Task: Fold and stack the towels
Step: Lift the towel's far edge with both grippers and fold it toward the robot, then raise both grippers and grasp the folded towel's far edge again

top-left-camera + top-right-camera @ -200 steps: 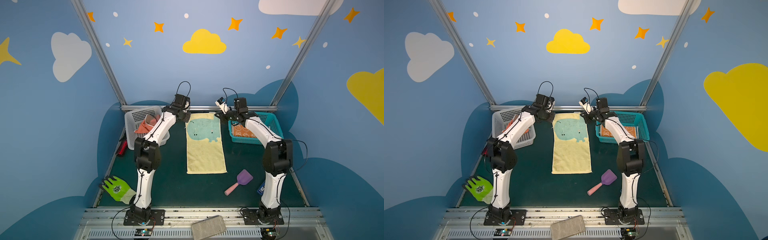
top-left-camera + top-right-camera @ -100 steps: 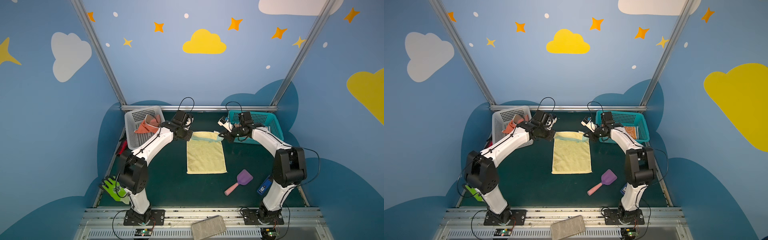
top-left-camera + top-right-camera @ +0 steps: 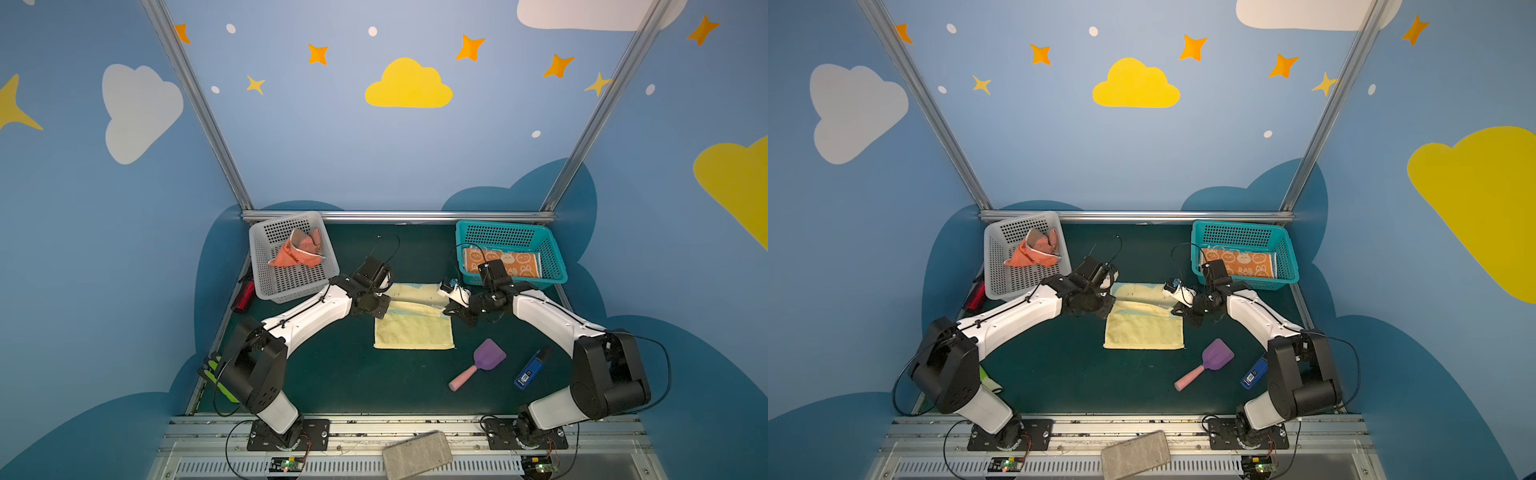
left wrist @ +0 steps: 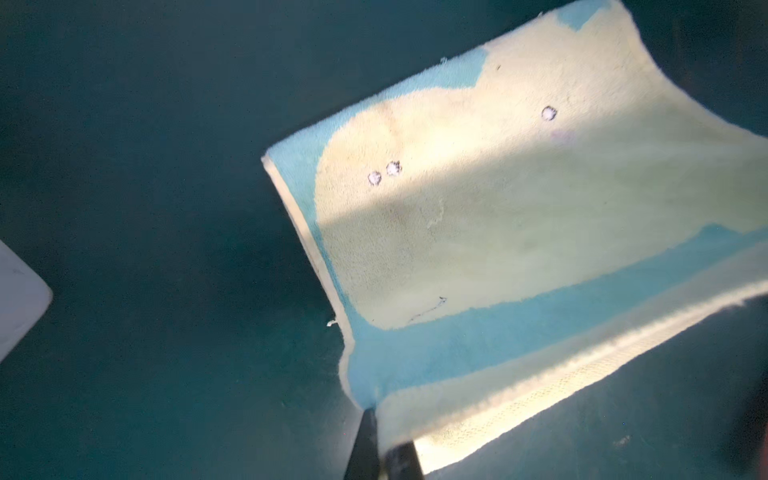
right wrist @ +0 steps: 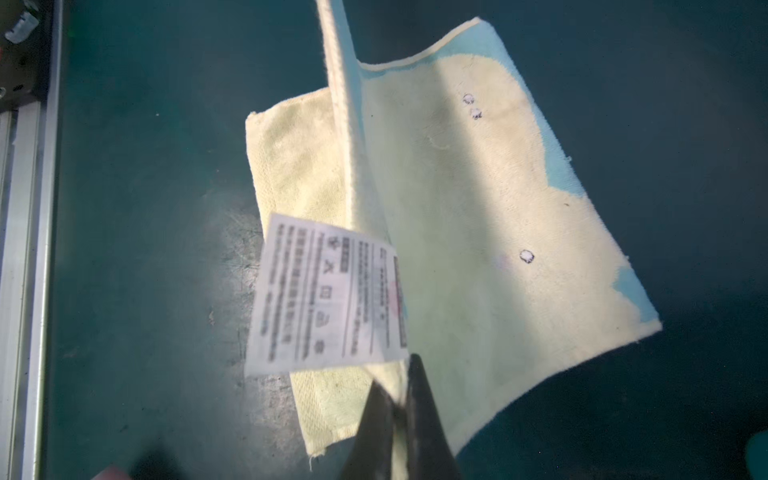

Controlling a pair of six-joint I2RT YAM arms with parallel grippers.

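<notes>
A pale yellow towel (image 3: 413, 332) (image 3: 1144, 332) with blue patches lies mid-mat, its far part lifted and doubled toward the near edge. My left gripper (image 3: 384, 309) (image 3: 1106, 309) (image 4: 382, 432) is shut on the towel's (image 4: 478, 208) left corner. My right gripper (image 3: 449, 309) (image 3: 1179, 309) (image 5: 397, 382) is shut on the towel's (image 5: 478, 228) right corner, beside a white care label (image 5: 324, 295). An orange rabbit towel (image 3: 503, 259) (image 3: 1239, 259) lies flat in the teal basket (image 3: 494, 232). A crumpled salmon towel (image 3: 297, 251) (image 3: 1032, 251) sits in the grey basket (image 3: 291, 286).
A purple scoop with a pink handle (image 3: 478, 368) and a blue device (image 3: 528, 370) lie near the right arm. A lime-green glove (image 3: 220, 382) shows behind the left arm's base. A red tool (image 3: 244, 296) lies beside the grey basket, and a grey block (image 3: 417, 455) rests on the front rail.
Both grippers have come from the back of the mat toward the front, drawing the towel's far edge over itself. The blue figure on top is now turned under.
</notes>
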